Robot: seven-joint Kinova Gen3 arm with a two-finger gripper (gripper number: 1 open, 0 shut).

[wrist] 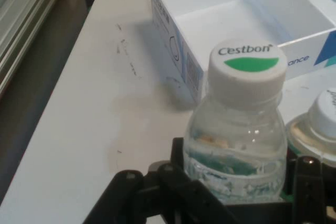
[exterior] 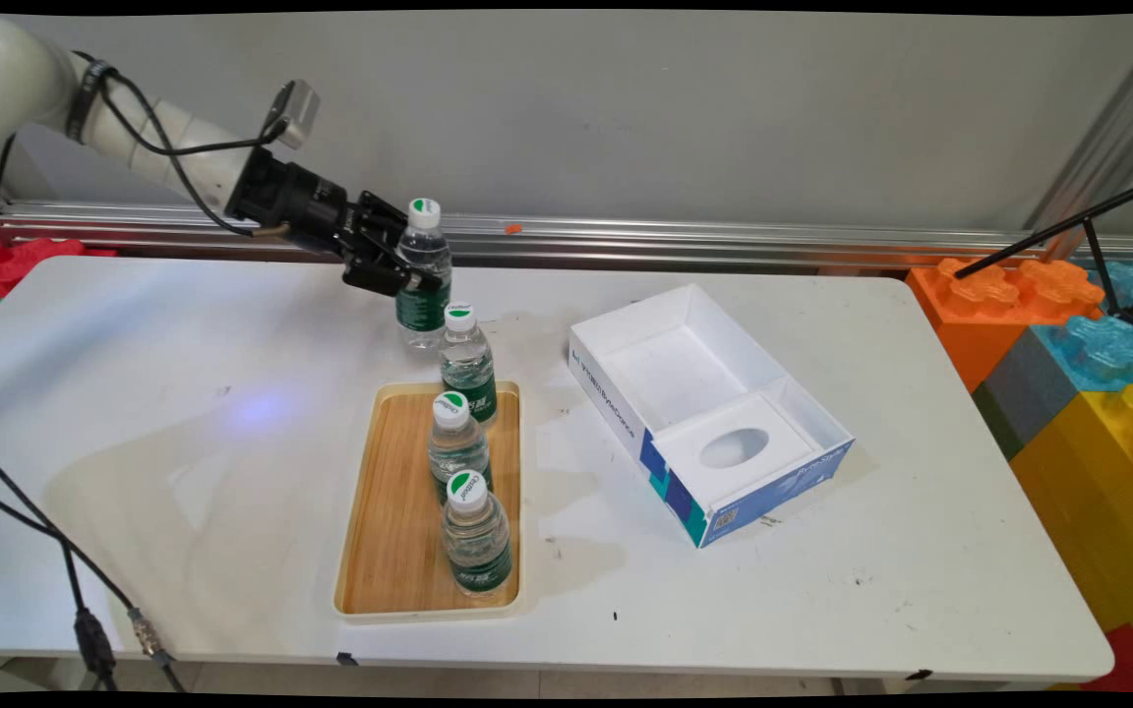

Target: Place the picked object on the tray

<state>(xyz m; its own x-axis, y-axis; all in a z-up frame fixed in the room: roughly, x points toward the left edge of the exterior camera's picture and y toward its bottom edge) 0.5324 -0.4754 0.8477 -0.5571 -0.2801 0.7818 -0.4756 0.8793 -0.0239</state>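
End effector (exterior: 407,277) clamps small clear water bottle with white cap (exterior: 424,270) mid-body, upper centre; light, slick, squashy plastic, label band grips best.

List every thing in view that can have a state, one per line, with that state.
claw: shut on held bottle, at its label
held bottle: capped, upright, beyond the tray's far end
three tray bottles: capped, upright, in a row
wooden tray: flat on the table, left half bare
white box: open on top, nothing inside
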